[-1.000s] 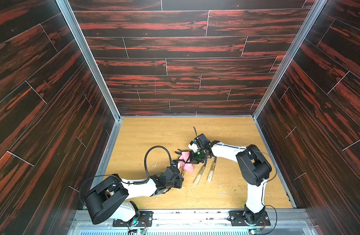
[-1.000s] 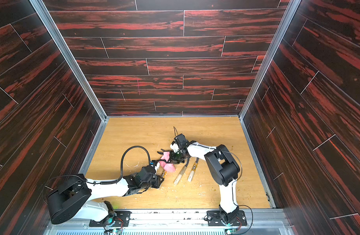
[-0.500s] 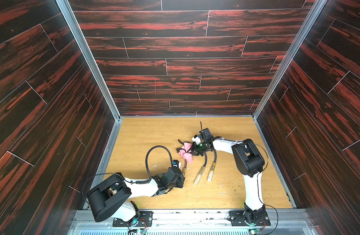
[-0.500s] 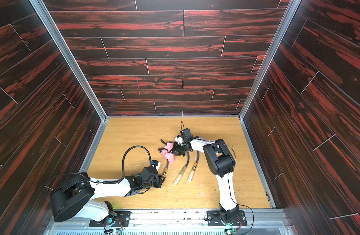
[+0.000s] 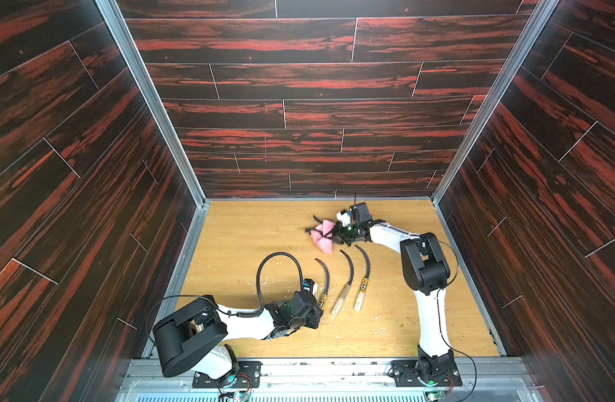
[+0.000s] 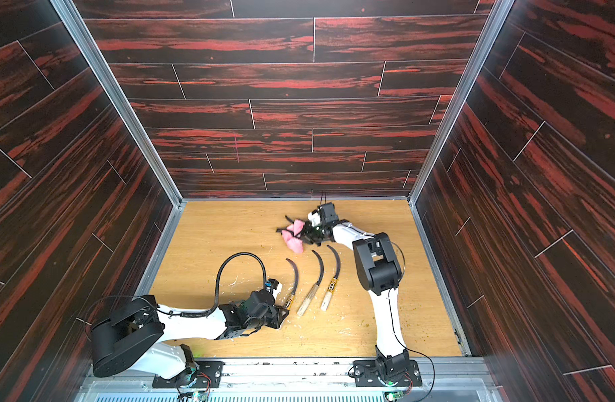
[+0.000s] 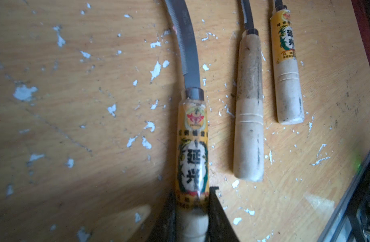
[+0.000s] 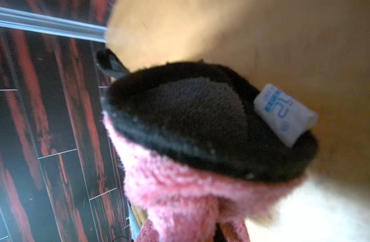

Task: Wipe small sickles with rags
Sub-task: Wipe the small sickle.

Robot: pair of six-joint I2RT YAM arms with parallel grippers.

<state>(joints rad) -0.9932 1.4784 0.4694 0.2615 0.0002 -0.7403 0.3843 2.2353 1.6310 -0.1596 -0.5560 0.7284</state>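
Three small sickles lie side by side on the wooden floor, blades pointing to the back wall. My left gripper (image 5: 314,308) (image 7: 193,191) is shut on the pale handle of the left sickle (image 5: 325,275) (image 7: 191,146), just below its yellow label. The middle sickle (image 5: 344,282) (image 7: 249,117) and the right sickle (image 5: 363,278) (image 7: 286,73) lie free. My right gripper (image 5: 335,232) (image 6: 308,232) is shut on the pink rag (image 5: 322,237) (image 6: 294,238) (image 8: 180,188), which hangs bunched just beyond the blade tips. The rag hides the right jaws in the right wrist view.
White flakes and crumbs are scattered over the floor (image 5: 250,236) around the handles. Dark red-streaked walls (image 5: 299,115) close in the back and both sides. A black cable loop (image 5: 280,255) arches over the left arm.
The right gripper has carried the rag away from the blades toward the back wall, uncovering the left sickle's blade. The left gripper stays shut on the handle and has hardly moved.
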